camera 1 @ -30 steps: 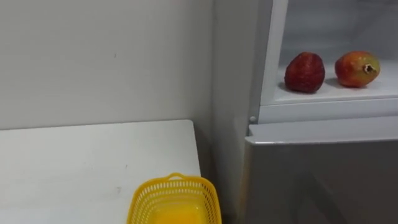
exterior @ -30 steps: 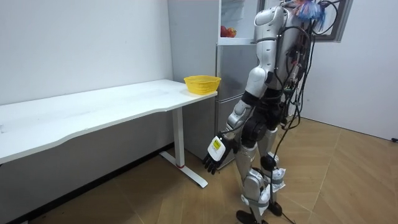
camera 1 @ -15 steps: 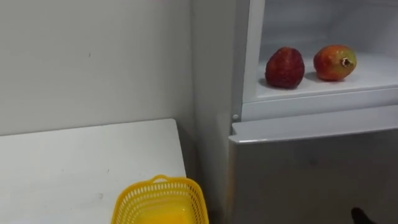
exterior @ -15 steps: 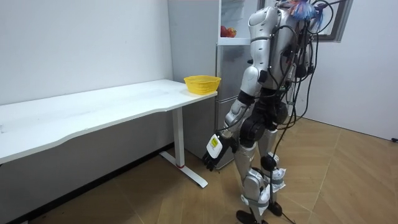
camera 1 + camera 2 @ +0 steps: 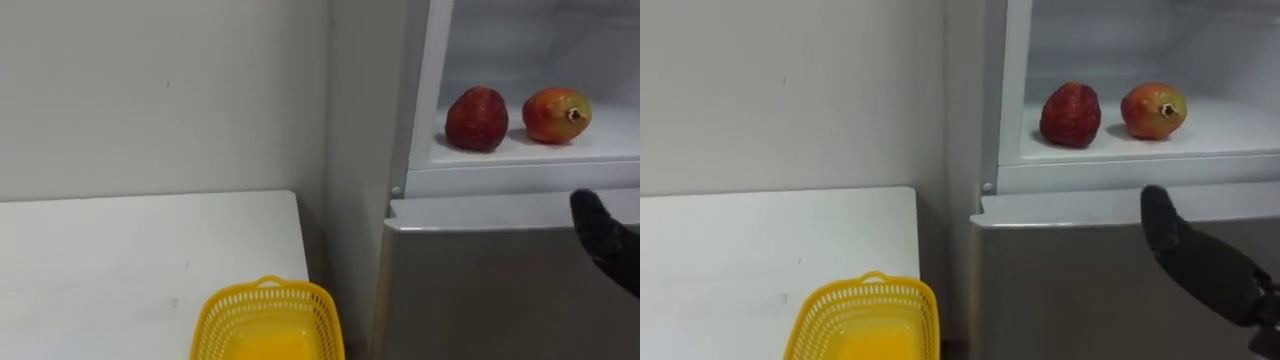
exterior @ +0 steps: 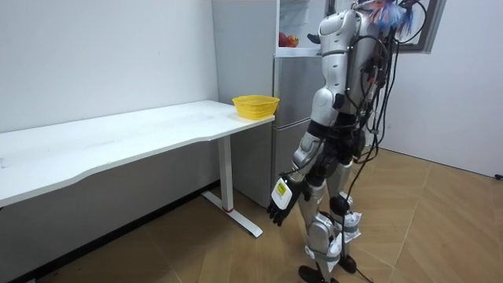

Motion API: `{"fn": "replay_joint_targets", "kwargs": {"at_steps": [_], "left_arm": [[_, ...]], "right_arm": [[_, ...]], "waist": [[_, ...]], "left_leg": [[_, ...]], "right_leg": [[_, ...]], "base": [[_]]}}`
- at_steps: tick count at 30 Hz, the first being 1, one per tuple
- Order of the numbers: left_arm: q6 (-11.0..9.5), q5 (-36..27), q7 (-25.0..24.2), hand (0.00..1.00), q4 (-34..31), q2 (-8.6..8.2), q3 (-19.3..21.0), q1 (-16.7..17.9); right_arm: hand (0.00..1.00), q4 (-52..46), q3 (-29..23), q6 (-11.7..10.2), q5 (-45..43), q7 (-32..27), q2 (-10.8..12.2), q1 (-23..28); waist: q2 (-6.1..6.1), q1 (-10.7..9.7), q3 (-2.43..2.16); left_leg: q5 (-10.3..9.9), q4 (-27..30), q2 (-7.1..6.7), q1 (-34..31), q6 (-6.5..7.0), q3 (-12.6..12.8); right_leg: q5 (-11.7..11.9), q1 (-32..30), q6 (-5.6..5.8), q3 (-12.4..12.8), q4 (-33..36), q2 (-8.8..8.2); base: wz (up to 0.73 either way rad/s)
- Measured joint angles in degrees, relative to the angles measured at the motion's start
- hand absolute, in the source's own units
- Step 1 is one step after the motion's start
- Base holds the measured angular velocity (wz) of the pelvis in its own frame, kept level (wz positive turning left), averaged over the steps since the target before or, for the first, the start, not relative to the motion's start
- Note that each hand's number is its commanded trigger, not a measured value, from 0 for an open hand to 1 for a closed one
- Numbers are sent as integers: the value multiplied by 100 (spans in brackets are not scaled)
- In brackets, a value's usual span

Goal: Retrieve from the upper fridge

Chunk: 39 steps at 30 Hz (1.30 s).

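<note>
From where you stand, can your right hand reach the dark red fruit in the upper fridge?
Probably yes: the right hand hovers just below the open shelf, and nothing blocks the dark red fruit.

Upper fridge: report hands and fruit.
Right hand open, empty, raised below the shelf. Left hand open, hanging low. Dark red fruit and red-yellow fruit on it, untouched. Nothing in the way.

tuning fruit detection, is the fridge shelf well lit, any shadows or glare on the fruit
Left eye view: the shelf is bright, the left fruit and the right fruit each throw a soft shadow on it, no glare. Right eye view: the right hand is a dark shape against the grey door.
</note>
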Motion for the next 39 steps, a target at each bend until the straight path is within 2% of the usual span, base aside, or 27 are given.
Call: {"fn": "replay_joint_targets", "kwargs": {"at_steps": [1,3,5,8,14,18,19,21,25,29,39], "left_arm": [[43,26,-37,0,-7,38,-14,-22],[72,180,-74,0,-9,52,-17,-54],[125,332,-163,0,-32,62,-55,-68],[182,432,-294,0,-59,81,-123,-120],[232,548,-422,0,-62,132,-107,-132],[319,668,-476,0,-87,126,-103,-150],[343,672,-478,0,-105,126,-104,-155],[349,671,-478,0,-113,127,-104,-161],[352,676,-542,0,-110,126,-102,-207],[361,812,-634,0,-118,127,-48,-249],[494,888,-810,0,-133,120,11,-250]], "right_arm": [[0,12,0,0,0,6,-1,-48],[0,48,1,-10,6,62,-18,-116],[0,280,-5,-15,42,141,-176,-286],[0,782,-9,8,114,304,-386,-857],[0,1260,-11,70,633,362,-796,-1308],[0,1434,-10,222,726,501,-814,-1444],[0,1458,-6,259,738,537,-815,-1461],[0,1612,-4,273,720,553,-816,-1539],[0,2340,-3,298,976,738,-844,-2011],[0,2931,-9,392,1303,1023,-851,-2418],[0,3153,2,621,1313,1439,-894,-2780]], "waist": [[-35,2,22],[-58,21,34],[-53,65,33],[-49,74,56],[-91,154,50],[-115,202,48],[-114,269,50],[-125,278,52],[-170,295,70],[-196,295,60],[-197,324,47]], "left_leg": [[0,16,6,13,-2,-39],[-1,19,9,18,-4,-51],[-1,46,8,-53,-2,-83],[1,82,6,-74,-1,-91],[15,137,15,-83,-24,-233],[16,161,12,-150,-25,-257],[16,167,10,-158,-25,-270],[16,178,4,-164,-25,-308],[17,200,2,-150,-24,-339],[17,242,1,-180,-24,-366],[17,289,1,-233,-24,-390]], "right_leg": [[1,42,-1,-68,-7,-3],[2,30,-1,-100,-24,-6],[44,57,-12,-264,-95,-13],[48,48,-18,-281,-95,-17],[48,75,-18,-406,-101,-13],[48,46,-18,-432,-113,-17],[48,45,-18,-442,-113,-19],[48,56,-18,-549,-111,-36],[48,129,-18,-617,-125,-50],[59,148,-30,-688,-170,-58],[62,126,-36,-698,-181,-52]], "base": [[18],[9],[4],[0],[11],[4],[6],[9],[6],[5],[1]]}}
